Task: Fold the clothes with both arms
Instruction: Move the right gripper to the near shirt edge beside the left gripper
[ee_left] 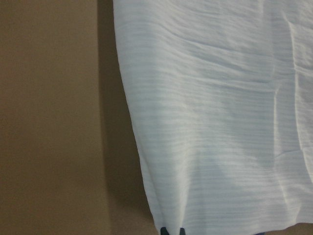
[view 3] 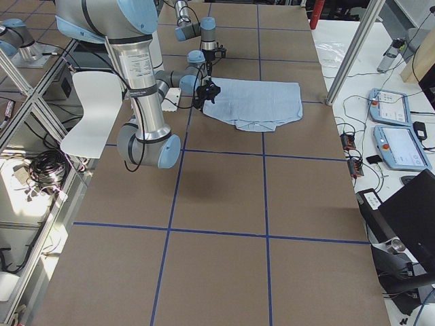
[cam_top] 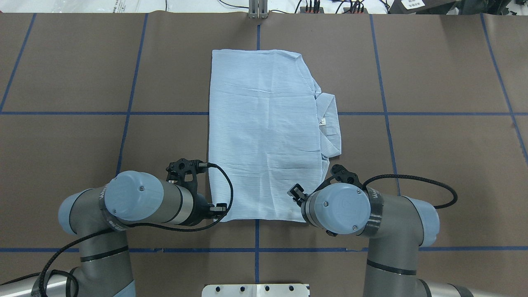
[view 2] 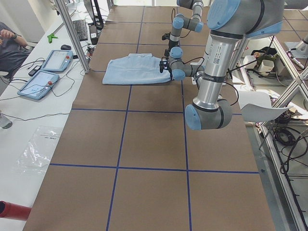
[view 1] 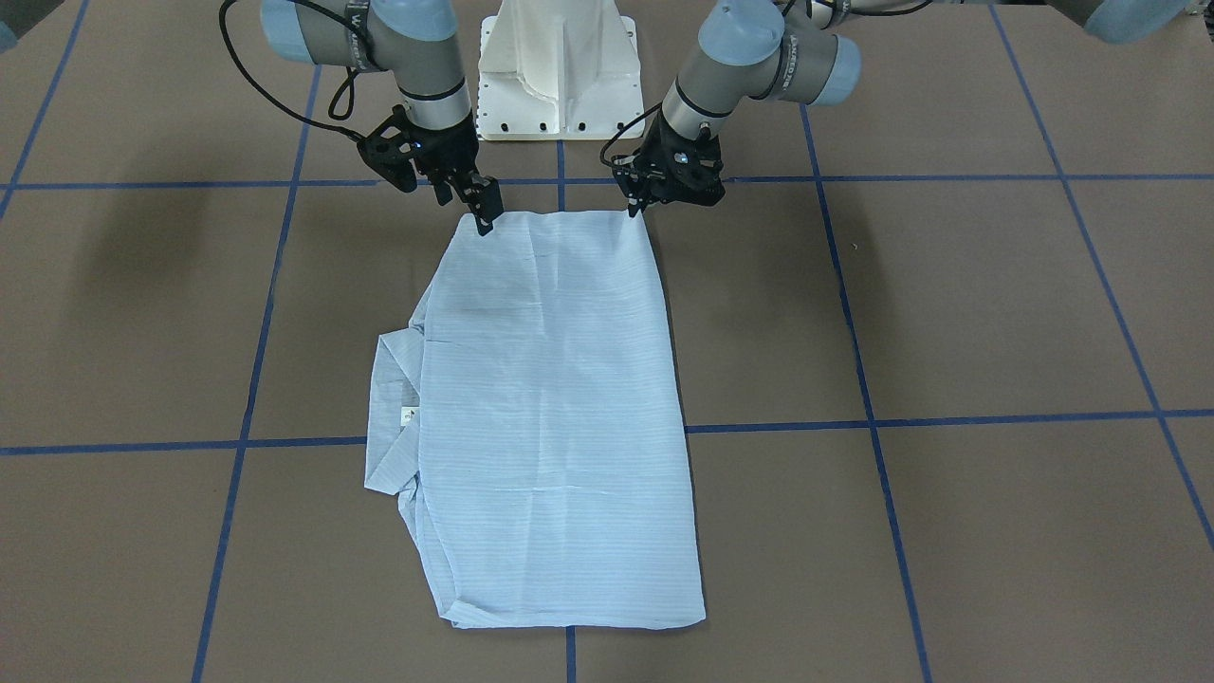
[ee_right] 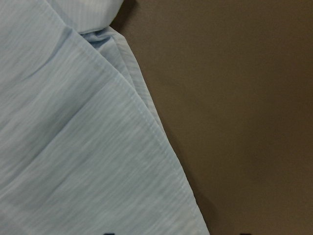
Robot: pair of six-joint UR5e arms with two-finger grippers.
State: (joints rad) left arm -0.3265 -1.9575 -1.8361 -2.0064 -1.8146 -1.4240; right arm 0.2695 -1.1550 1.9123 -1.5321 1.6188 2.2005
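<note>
The shirt lies flat on the bench. It is folded into a long strip that runs away from the robot. Its collar pokes out on the robot's right side. Both hands are down at the short edge closest to the robot, one at each corner.

The left hand looks pinched on its corner. In its wrist view the two fingertips sit close together, and the cloth bunches up toward them. The right hand is open. In its wrist view the fingers are wide apart and the shirt corner lies between them, not pinched yet.

I think the step is to grab both near corners and fold the strip in half toward the far edge. To do it well, the right hand should close on all the layers at its corner, not just the top one. Then both hands should lift together, at the same height and speed, so the edge is straight. The cloth is thin and may slip or sag, so slow is best. The near edge should land right on the far edge.
</note>
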